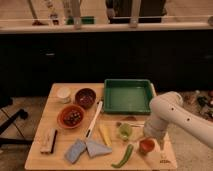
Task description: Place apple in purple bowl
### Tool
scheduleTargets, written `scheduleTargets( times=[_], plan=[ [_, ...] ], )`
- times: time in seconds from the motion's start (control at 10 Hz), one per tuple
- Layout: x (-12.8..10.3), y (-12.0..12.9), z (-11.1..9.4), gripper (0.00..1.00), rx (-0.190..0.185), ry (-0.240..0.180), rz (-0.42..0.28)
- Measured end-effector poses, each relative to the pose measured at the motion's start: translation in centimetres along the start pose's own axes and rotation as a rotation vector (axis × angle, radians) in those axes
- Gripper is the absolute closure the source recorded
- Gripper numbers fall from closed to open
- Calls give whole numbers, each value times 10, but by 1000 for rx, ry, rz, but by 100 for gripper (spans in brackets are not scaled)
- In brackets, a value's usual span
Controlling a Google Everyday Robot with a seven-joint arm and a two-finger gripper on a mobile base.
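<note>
The apple (146, 145), small and orange-red, sits on the wooden table near its front right corner. My gripper (150, 138) hangs at the end of the white arm, directly over the apple, and the arm's wrist hides most of it. The purple bowl (85, 97), small and dark maroon, stands at the back left of the table, far from the gripper, beside a small white cup (63, 94).
A green tray (128, 95) is at the back right. An orange bowl (71, 116) sits in front of the purple bowl. A pale green cup (124, 131), a green pepper (125, 156), a white-handled tool (94, 120), a grey cloth (87, 149) and a brush (48, 141) lie along the front.
</note>
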Motion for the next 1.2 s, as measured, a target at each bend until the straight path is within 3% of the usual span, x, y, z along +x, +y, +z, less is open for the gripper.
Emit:
scheduleTargets(
  times=[0.2,0.8,0.9,1.2],
  plan=[
    [2,0,1,32,-2,-6,3],
    [2,3,1,94,-18,3,24],
    [2,2,0,99,-19,5,24],
    [3,4,-6,100,-12,10,37]
  ],
)
